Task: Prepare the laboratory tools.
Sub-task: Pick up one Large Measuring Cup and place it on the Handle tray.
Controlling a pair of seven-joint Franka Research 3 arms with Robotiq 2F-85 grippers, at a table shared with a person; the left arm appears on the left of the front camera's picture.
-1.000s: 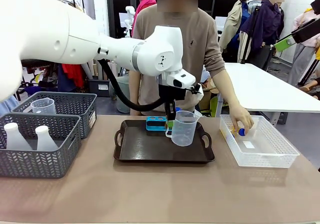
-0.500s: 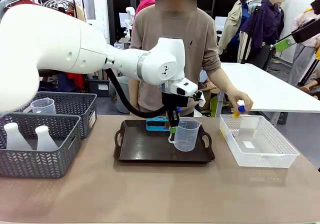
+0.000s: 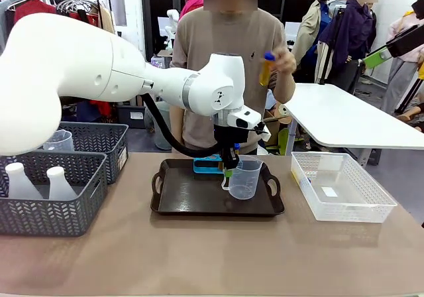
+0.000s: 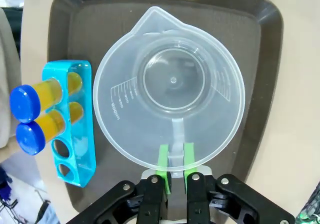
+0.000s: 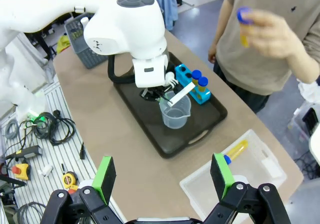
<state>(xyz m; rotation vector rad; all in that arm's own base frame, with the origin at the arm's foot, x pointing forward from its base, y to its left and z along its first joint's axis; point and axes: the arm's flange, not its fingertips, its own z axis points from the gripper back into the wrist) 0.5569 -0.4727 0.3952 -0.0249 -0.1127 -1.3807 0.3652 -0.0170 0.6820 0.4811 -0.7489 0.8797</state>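
The left claw (image 4: 174,160) is pressed together on the handle of the measuring beaker (image 4: 172,84), its green pads pinching the thin strip just below the rim. The beaker hangs upright, mouth up and empty, over the right half of the black tray (image 4: 255,59). In the front view its base looks to be on or just above the tray floor; which of the two cannot be told.

Just beside the beaker, apart from it, the blue rack (image 4: 86,149) lies along the tray's far side with two orange blue-capped tubes (image 4: 24,104) in two holes and the other two holes bare. Across the surface, the person's hand (image 3: 286,59) holds up a third tube (image 3: 266,68) at chest height, and one more tube (image 5: 236,150) lies in the clear bin (image 3: 344,212). At the robot's left, the grey baskets (image 3: 46,217) hold two conical flasks (image 3: 20,183) and a second beaker (image 3: 56,140). The right claw (image 5: 163,176) is spread wide high above the surface, holding nothing.

The step in hand looks like placing the beaker on the tray next to the rack. The next move calls for seating the base flat, letting go of the handle, then rising straight up so the pads do not drag the light beaker over or knock it into the rack. A flask would likely follow.
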